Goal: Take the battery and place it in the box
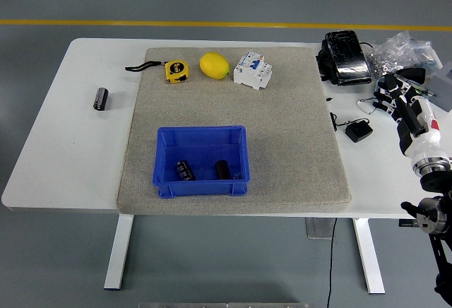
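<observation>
A blue plastic box (201,161) sits on a grey felt mat (282,145), holding two black cylindrical batteries (185,170). A third black cylindrical battery (101,99) lies on the white table (63,152), well left of the box. The robot's right hand (397,95), far right of the box, holds nothing, fingers loosely spread.

A rough, matt mat (282,145) (felt-like) covers the smooth white table (70,145); the box (201,137) looks glossy plastic.

My right arm (431,202) is cut off by the picture's edge – the lower part unseen. My right robot hand (397,96) is large enough to read its fingers.
</observation>
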You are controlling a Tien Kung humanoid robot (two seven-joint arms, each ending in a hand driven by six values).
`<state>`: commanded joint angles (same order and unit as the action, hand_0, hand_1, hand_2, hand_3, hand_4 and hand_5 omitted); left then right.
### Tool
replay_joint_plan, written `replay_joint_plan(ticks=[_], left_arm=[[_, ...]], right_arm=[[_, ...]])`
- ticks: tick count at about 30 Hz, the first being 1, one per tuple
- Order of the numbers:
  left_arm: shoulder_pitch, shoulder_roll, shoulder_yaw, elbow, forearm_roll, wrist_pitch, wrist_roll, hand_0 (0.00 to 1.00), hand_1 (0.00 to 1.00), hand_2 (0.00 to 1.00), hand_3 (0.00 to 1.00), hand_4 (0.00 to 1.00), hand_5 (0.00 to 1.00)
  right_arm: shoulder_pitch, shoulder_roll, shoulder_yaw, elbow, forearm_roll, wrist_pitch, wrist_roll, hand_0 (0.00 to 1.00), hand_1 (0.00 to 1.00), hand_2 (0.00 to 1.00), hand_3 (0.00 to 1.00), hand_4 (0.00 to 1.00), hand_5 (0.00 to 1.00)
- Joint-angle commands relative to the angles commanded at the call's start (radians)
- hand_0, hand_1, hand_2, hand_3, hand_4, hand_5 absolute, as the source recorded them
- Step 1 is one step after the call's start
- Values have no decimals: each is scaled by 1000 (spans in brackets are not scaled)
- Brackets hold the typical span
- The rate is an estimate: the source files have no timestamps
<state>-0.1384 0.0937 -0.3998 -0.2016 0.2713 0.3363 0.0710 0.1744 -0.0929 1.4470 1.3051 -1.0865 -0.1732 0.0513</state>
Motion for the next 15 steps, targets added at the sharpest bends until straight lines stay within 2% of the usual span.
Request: replay_joint_plan(ticks=[15], left_arm=[[-2, 1, 3, -1, -3, -1, -1, 685, 654, 738, 670, 682, 517]], right_arm=[[0, 2, -3, 1, 0, -4, -1, 700, 697, 751, 759, 998, 661]])
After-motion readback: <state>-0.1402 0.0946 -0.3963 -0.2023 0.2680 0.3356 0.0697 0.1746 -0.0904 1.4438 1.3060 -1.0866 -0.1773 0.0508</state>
